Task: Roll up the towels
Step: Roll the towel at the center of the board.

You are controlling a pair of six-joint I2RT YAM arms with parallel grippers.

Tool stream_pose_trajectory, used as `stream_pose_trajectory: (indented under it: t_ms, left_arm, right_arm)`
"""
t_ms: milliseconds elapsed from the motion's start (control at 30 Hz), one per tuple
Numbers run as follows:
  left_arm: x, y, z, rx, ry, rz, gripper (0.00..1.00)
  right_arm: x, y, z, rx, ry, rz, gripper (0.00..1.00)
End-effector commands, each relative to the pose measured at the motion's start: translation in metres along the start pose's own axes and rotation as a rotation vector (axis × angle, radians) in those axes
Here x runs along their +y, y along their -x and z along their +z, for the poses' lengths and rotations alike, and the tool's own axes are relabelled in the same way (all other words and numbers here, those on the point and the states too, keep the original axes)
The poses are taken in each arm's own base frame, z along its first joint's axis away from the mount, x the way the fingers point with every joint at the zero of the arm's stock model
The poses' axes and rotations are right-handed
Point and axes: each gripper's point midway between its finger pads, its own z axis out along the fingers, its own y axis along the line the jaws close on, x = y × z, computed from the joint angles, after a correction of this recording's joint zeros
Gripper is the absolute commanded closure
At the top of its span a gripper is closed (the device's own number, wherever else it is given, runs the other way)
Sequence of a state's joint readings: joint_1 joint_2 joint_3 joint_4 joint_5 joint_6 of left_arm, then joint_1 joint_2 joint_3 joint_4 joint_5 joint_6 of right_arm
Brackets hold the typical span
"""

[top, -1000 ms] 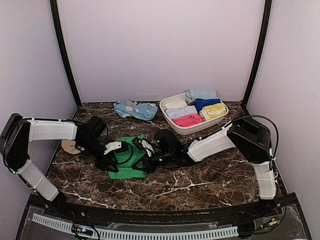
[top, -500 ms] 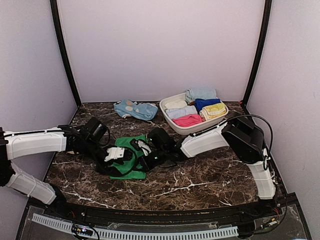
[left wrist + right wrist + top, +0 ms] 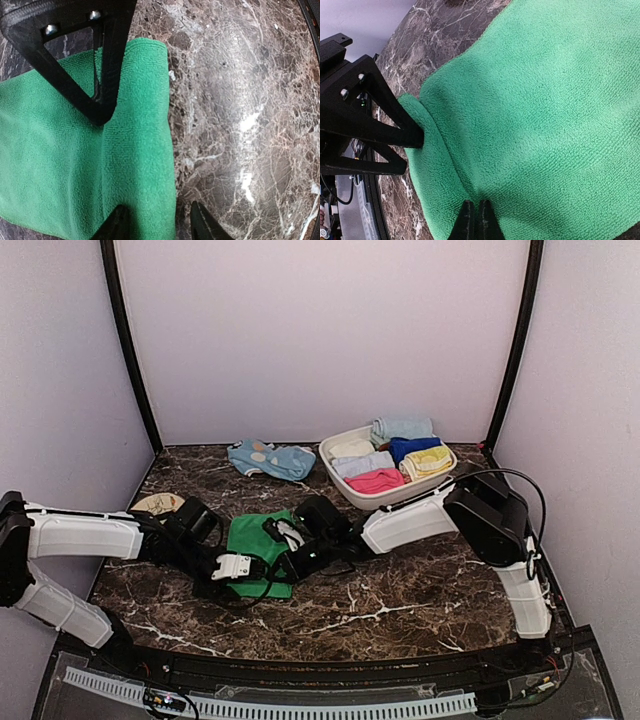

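while the right gripper (image 3: 474, 220) was closed, its 2 fingertips pinched a raised fold of the green towel (image 3: 545, 100). the left gripper (image 3: 157, 226) stood apart, holding nothing. the towel's folded edge lay between its fingers, with bare marble table (image 3: 250, 100) under 1 finger.

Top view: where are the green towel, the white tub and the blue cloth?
green towel (image 3: 250, 537): top view, on its bare middle.
white tub (image 3: 402, 494): top view, on its front wall.
blue cloth (image 3: 272, 459): top view, on its middle.
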State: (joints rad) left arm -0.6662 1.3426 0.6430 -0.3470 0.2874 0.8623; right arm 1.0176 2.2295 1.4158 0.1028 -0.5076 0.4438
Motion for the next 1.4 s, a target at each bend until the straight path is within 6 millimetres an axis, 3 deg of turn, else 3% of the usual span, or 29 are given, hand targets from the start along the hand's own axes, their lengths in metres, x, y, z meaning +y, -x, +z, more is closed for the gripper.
stream_pose_trajectory:
  t_ms: [0,300,367,467,633,767,800,833,867,933,1000,1100,1167,1233,1300,1367]
  left_arm:
    - [-0.003,-0.014,0.009,0.041,0.011,0.014,0.56]
    - [-0.007,-0.033,0.022,0.107,0.002,0.015,0.58]
    - [-0.008,-0.036,0.025,0.123,-0.006,0.018,0.69]
    - [-0.009,-0.04,0.028,0.143,-0.026,0.011,0.99]
    - [-0.016,-0.031,0.017,0.114,-0.104,-0.012,1.0]
    - [-0.027,-0.019,-0.001,0.081,-0.177,0.004,1.0]
    - [-0.031,-0.017,-0.005,0.077,-0.204,0.003,1.0]
    - [-0.036,-0.015,-0.009,0.071,-0.229,0.0,1.0]
    - [-0.039,-0.014,-0.012,0.07,-0.25,-0.002,1.0]
    - [-0.04,-0.014,-0.014,0.074,-0.261,0.0,1.0]
    - [-0.039,-0.012,-0.015,0.076,-0.271,-0.014,1.0]
    - [-0.04,-0.007,-0.017,0.055,-0.311,-0.053,1.0]
    - [-0.037,-0.006,-0.015,0.046,-0.32,-0.079,1.0]
    - [-0.03,-0.009,-0.015,0.043,-0.331,-0.124,1.0]
    - [-0.028,-0.008,-0.014,0.039,-0.378,-0.177,1.0]
    - [-0.023,-0.006,-0.014,0.028,-0.414,-0.231,1.0]
  right_arm:
    - [-0.017,-0.014,0.0,0.029,-0.039,0.061,1.0]
    - [-0.007,-0.004,-0.006,0.012,0.001,0.068,0.98]
    - [-0.006,-0.002,-0.009,0.004,-0.004,0.059,0.97]
    - [-0.009,0.009,-0.023,-0.037,-0.034,0.057,0.91]
    - [-0.025,0.029,-0.064,-0.126,-0.151,0.009,0.72]
    - [-0.04,0.043,-0.106,-0.192,-0.295,-0.064,0.53]
    - [-0.043,0.046,-0.117,-0.212,-0.338,-0.096,0.39]
    - [-0.046,0.051,-0.129,-0.233,-0.395,-0.133,0.06]
    - [-0.049,0.056,-0.143,-0.26,-0.466,-0.182,0.01]
    - [-0.061,0.071,-0.181,-0.314,-0.692,-0.296,0.0]
    - [-0.067,0.084,-0.238,-0.44,-0.933,-0.352,0.0]
    - [-0.05,0.1,-0.32,-0.801,-1.079,-0.29,0.0]
    - [-0.043,0.095,-0.349,-0.951,-1.052,-0.25,0.0]
    - [-0.03,0.097,-0.338,-0.908,-0.952,-0.381,0.0]
    - [-0.018,0.091,-0.306,-0.77,-0.886,-0.515,0.0]
    - [0.007,0.068,-0.259,-0.61,-0.771,-0.721,0.0]
